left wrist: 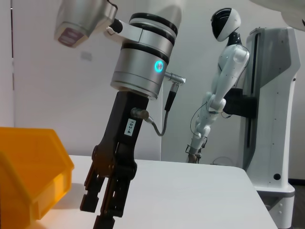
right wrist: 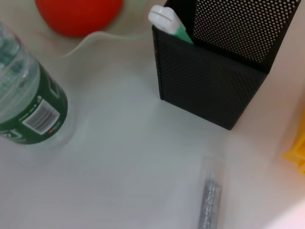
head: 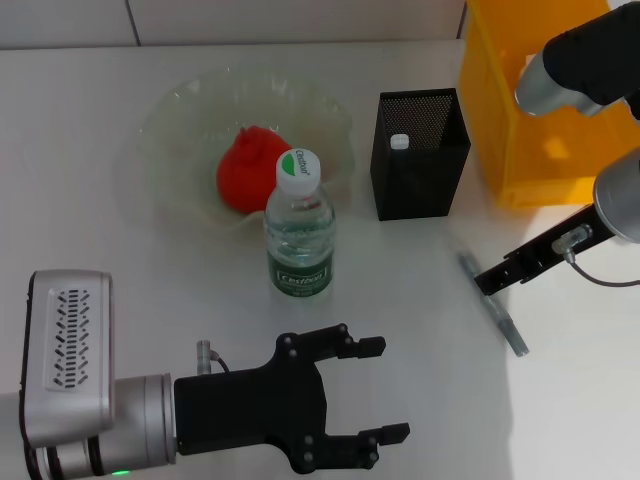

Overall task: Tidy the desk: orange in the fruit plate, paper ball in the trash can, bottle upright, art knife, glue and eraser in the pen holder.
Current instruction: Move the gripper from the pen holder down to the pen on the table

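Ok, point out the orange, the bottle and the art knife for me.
orange [head: 243, 172]: head view, on its red skin, left of the bottle cap.
bottle [head: 299, 268]: head view, on the green label.
art knife [head: 497, 311]: head view, middle of the grey handle.

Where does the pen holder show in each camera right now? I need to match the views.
Head view: pen holder stands right of the fruit plate, beside the trash can.
Left wrist view: not in it.
Right wrist view: pen holder fills the upper right.
Shared landmark: the bottle.
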Controlling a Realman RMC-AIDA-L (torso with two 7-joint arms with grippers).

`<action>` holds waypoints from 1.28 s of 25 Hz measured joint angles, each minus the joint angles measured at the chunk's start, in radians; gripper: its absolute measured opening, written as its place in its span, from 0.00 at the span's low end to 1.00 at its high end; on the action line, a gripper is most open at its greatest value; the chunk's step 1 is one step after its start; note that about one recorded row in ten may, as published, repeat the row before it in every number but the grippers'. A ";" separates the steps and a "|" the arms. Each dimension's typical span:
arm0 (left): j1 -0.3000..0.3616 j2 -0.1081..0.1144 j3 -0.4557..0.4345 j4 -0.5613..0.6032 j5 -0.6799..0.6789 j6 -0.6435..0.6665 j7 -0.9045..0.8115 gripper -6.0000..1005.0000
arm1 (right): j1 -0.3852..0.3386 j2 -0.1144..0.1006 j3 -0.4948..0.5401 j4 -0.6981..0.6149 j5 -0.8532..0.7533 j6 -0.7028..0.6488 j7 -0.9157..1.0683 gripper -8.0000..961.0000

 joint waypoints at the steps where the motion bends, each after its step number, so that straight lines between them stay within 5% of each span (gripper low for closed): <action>1: 0.001 0.000 0.000 0.000 0.000 0.000 0.000 0.78 | 0.001 0.000 0.000 0.013 0.001 0.014 0.001 0.85; 31: -0.002 -0.001 0.001 -0.009 0.000 0.002 0.003 0.78 | 0.044 -0.001 -0.014 0.210 0.055 0.159 0.016 0.79; 32: -0.002 -0.001 0.001 -0.009 0.000 0.002 0.003 0.78 | 0.046 -0.001 -0.014 0.214 0.055 0.160 0.016 0.69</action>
